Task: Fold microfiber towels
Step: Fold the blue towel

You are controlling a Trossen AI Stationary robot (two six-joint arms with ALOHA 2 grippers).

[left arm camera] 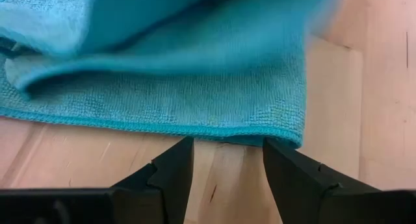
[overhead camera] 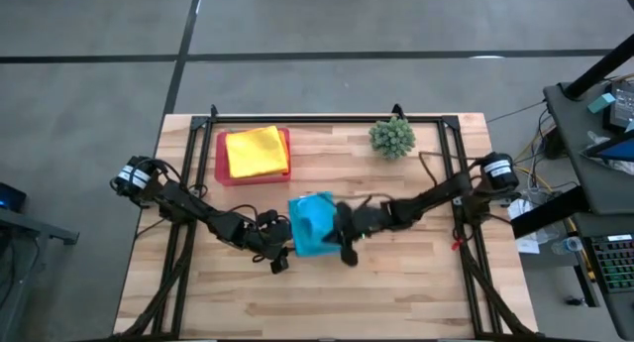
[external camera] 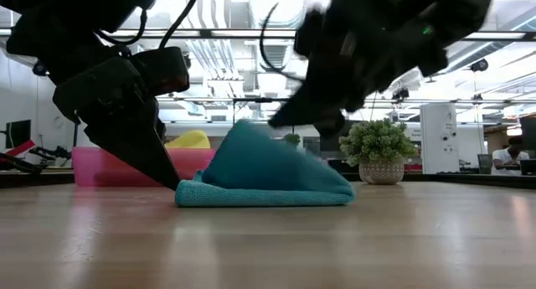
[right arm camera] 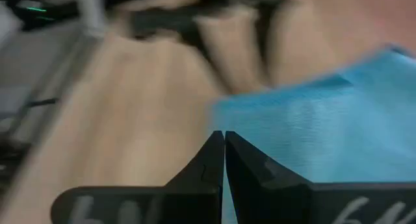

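Note:
A turquoise towel [overhead camera: 309, 223] lies mid-table, its lower layer [left arm camera: 162, 107] flat on the wood and its upper layer [external camera: 251, 151] raised in a hump. My left gripper [left arm camera: 226, 143] is open, its tips low at the towel's hemmed edge [left arm camera: 214, 130] on the side toward the table's left. My right gripper [right arm camera: 224, 136] is shut at the towel's right side [overhead camera: 342, 238], above the hump [external camera: 289, 120]. A yellow towel [overhead camera: 256, 151] lies folded on the pink tray [overhead camera: 222, 173]. My left gripper's fingertips [left arm camera: 185, 149] stand right at the towel's hem; I cannot tell whether they touch it. My right gripper seems to pinch the upper layer's edge [right arm camera: 240, 120] between its shut fingertips, coming slanting down from the table's right. Blur hides the exact spot. That layer is lifted; the lower one stays on the table.
A small spiky green plant [overhead camera: 392, 136] in a pot stands at the far right of the table. The pink tray sits at the far left centre. Bare wood [overhead camera: 317, 292] lies toward the near edge. Black frame rails [overhead camera: 327, 117] run around the table.

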